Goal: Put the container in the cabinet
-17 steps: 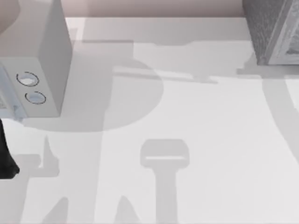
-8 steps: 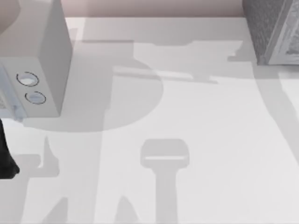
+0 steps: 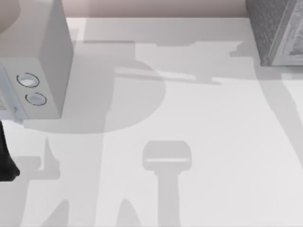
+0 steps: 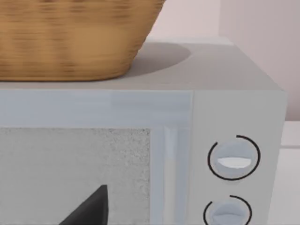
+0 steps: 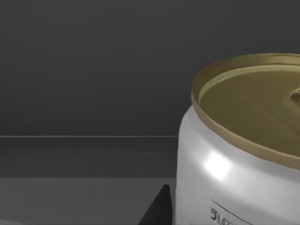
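Note:
The container [image 5: 243, 154], a white can with a round gold top, stands upright and very near in the right wrist view. Behind it are the dark inner wall [image 5: 93, 70] and floor of an enclosure. My right gripper [image 5: 220, 211] is shut on the container, and one dark fingertip [image 5: 161, 206] lies against its side. The cabinet [image 3: 277, 30], dark grey and speckled with a lighter front, stands at the table's far right corner in the top view.
A pale grey box with two round knobs [image 3: 33, 71] stands at the far left, and a woven basket [image 4: 70, 37] sits on top of it. My left arm [image 3: 5, 161] is parked at the left edge, facing that box.
The arm shadow on the table beside the cabinet has slid toward the far edge. The left arm and the box with knobs have not moved.

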Robot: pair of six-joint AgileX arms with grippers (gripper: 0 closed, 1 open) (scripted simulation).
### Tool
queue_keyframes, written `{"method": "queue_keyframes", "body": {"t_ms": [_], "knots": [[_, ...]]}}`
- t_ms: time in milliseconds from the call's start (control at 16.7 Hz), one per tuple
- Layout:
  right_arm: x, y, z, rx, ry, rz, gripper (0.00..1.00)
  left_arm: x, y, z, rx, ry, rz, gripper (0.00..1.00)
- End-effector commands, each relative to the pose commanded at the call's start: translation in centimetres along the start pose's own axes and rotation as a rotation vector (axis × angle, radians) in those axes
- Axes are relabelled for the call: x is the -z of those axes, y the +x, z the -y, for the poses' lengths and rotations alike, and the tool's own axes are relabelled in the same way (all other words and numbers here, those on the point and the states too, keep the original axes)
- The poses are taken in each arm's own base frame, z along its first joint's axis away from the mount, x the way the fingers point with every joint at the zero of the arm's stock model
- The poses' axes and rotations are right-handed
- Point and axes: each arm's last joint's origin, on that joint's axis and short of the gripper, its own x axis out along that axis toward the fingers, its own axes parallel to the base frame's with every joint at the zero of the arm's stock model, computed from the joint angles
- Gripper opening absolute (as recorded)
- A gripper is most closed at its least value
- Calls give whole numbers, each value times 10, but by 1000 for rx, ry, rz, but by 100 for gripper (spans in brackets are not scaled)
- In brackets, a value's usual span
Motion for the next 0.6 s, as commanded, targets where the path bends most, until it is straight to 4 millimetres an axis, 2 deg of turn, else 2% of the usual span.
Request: {"method": "queue_keyframes", "body": {"t_ms": [600], "knots": [[-31,45,-3,-10,6,44,0,0,0,0,0,0,0,100]]}}
